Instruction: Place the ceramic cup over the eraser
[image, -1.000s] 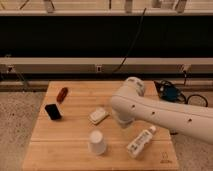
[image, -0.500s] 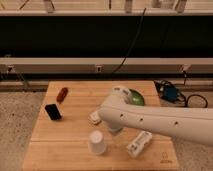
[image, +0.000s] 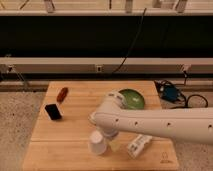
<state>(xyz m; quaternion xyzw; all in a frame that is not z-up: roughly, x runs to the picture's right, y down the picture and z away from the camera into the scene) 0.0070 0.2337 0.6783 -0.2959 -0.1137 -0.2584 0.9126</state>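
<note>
Our arm has swung forward, bringing the pincer (image: 107, 133) beside the plain white tapered ceramic cup (image: 98, 143) near the wooden counter's (image: 55, 150) front edge; open or closed, we cannot tell. The small black rectangular eraser (image: 53, 111) lies uncovered by the left edge.

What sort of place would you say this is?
Probably a robotics lab: a wooden table on speckled flooring, loose cables by a wall rail, and a robot arm whose tool is down by the ceramic cup.

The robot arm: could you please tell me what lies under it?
The gripper beside the ceramic cup, plus part of a white bottle; the table beneath it is hidden.
</note>
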